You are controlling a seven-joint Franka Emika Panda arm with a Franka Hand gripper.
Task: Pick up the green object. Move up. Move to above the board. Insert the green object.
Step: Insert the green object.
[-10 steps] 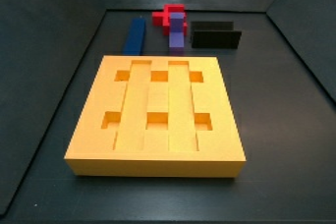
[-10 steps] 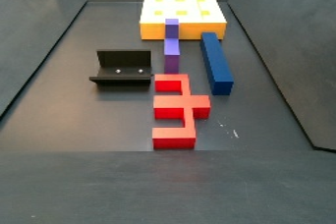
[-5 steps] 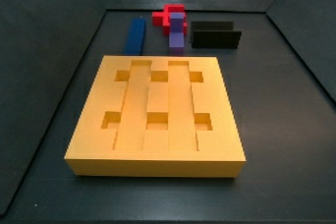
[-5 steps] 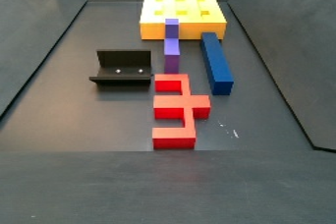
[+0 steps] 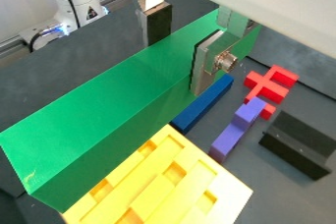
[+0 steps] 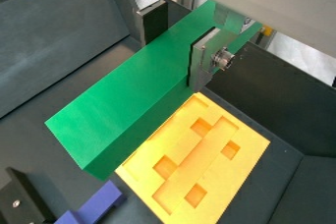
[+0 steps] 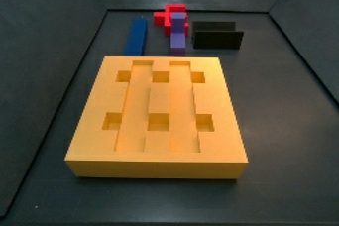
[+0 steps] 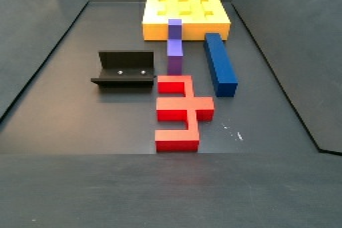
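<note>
In both wrist views the green object, a long plain green bar, runs between the fingers of my gripper. The gripper is shut on it near its middle, high over the floor. The board, an orange-yellow slab with grooves and several square holes, lies below the bar. Both side views show the board lying flat on the dark floor. Neither side view shows the gripper or the green object.
A blue bar, a purple bar and a red piece lie beyond the board's end. The black fixture stands beside them. Dark walls enclose the floor.
</note>
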